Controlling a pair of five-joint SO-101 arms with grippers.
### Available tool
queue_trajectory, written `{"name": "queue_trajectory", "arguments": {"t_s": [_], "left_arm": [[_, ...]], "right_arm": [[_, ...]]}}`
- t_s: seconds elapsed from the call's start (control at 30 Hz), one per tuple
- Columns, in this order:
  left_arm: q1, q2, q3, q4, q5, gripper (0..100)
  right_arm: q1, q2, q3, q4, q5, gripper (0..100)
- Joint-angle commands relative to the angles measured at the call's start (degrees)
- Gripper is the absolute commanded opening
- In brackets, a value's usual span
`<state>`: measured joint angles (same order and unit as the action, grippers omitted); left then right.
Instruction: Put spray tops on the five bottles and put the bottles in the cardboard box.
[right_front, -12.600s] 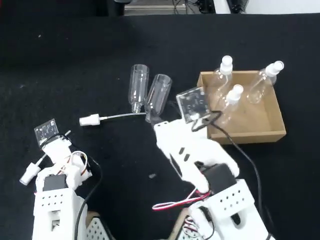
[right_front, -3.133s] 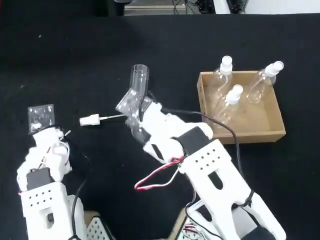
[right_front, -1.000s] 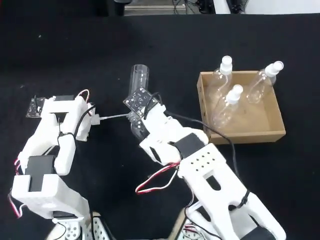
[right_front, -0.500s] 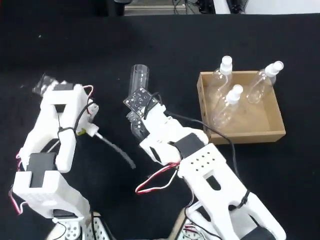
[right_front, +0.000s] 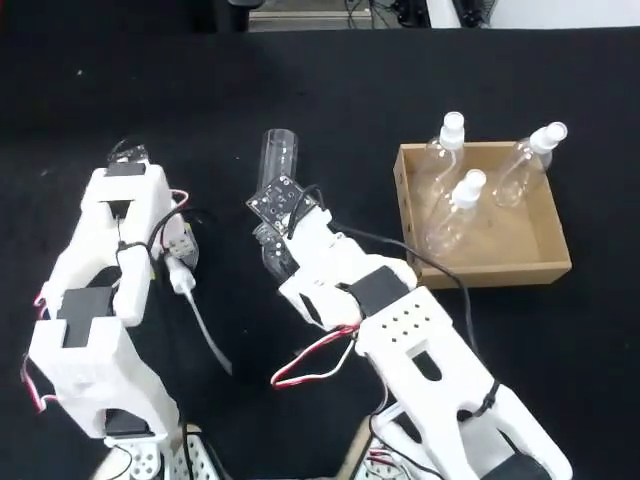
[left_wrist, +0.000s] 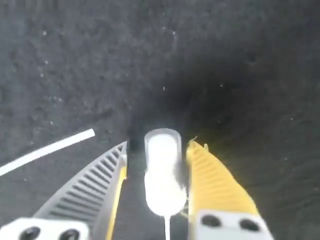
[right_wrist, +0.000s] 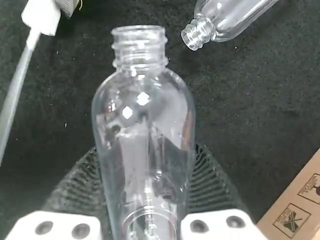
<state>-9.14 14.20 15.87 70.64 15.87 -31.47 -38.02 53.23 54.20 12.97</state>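
Note:
My right gripper (right_front: 270, 250) is shut on a clear uncapped bottle (right_front: 265, 243) at the table's middle; in the right wrist view the bottle (right_wrist: 145, 135) sits between the fingers, its open neck (right_wrist: 139, 42) pointing away. My left gripper (right_front: 182, 262) is open around a white spray top (right_front: 181, 276), and its long tube (right_front: 208, 335) trails toward the front. The spray top (left_wrist: 162, 170) shows between the left gripper's (left_wrist: 159, 146) fingers. A second uncapped bottle (right_front: 277, 158) lies on the mat beyond the held one. The spray top (right_wrist: 45, 17) sits near the held bottle's neck.
A cardboard box (right_front: 500, 270) stands at the right and holds three bottles with spray tops (right_front: 445, 150) (right_front: 530, 160) (right_front: 455, 205). Its corner (right_wrist: 300, 200) shows beside my right gripper. Another spray top's white tube (left_wrist: 47, 150) lies on the black mat.
My left arm has turned the spray top on the mat, so the tube now points toward the front. The right arm holds the bottle still.

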Motion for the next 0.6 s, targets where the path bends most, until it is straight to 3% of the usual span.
{"name": "queue_trajectory", "arguments": {"t_s": [0.0, 0.17, 0.37, 0.57], "left_arm": [[-0.1, 0.4, -4.0, 3.8, -2.8, 20], [0.0, 0.4, -5.5, 8.7, -3.0, 20], [5.1, 0.4, 0.2, 4.4, -2.6, 20], [4.6, 0.4, 0.4, 1.1, -2.5, 16]], "right_arm": [[0.9, -2.0, -0.5, -1.1, 0.3, 1.1], [0.9, -2.0, -0.5, -1.1, 0.3, 1.1], [0.9, -2.0, -0.5, -1.1, 0.3, 1.1], [0.9, -2.0, -0.4, -1.0, 0.3, 1.1]]}}
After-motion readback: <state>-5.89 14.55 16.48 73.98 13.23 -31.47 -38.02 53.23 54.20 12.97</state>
